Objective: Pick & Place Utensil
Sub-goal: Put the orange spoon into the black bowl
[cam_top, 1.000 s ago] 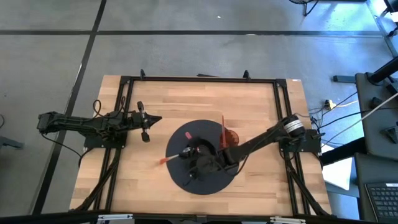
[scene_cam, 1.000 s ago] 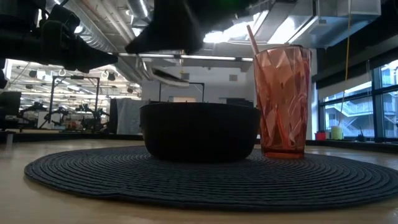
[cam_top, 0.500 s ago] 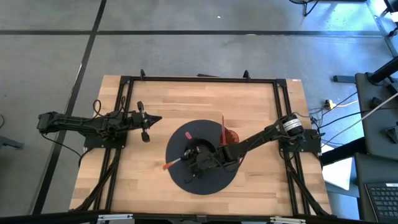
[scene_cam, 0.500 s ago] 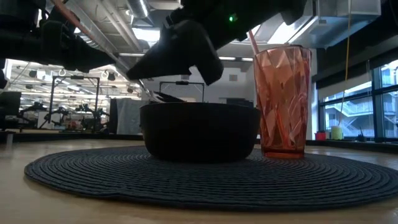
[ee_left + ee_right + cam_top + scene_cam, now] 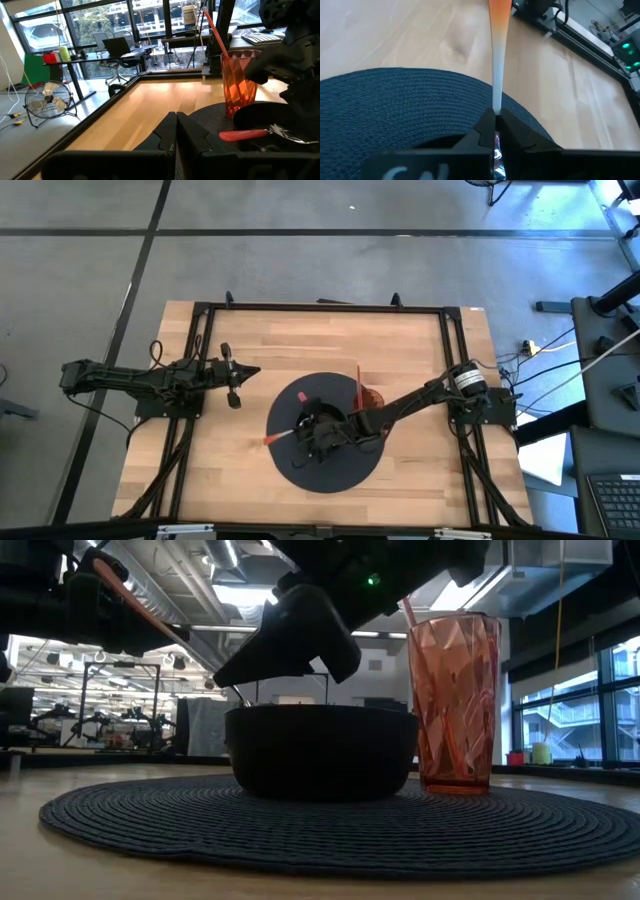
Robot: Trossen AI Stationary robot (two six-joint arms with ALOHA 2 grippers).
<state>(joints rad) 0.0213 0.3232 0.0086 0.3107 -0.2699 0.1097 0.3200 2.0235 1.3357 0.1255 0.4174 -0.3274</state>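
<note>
Holding a utensil with an orange-and-white handle (image 5: 283,435), the right gripper (image 5: 316,432) sits pinched shut on the metal neck just below the handle, low over the black bowl (image 5: 320,752) at the middle of the round dark placemat (image 5: 300,475). Handle sticks out toward 9 o'clock past the bowl's rim; the tines (image 5: 283,133) of a separate red-handled fork lie inside the bowl on the left wrist view. Held utensil looks light and rigid, with a smooth, likely slippery steel neck and a plastic handle, so a narrow pinch near the neck could let it swivel; a hold further up the handle would probably steady it. Red faceted tumbler (image 5: 452,705) with a straw (image 5: 216,32) stands at about 2 o'clock of the bowl, close by, and seems easy to tip. Left gripper (image 5: 233,376) is parked shut at 10 o'clock, well apart, holding nothing.
</note>
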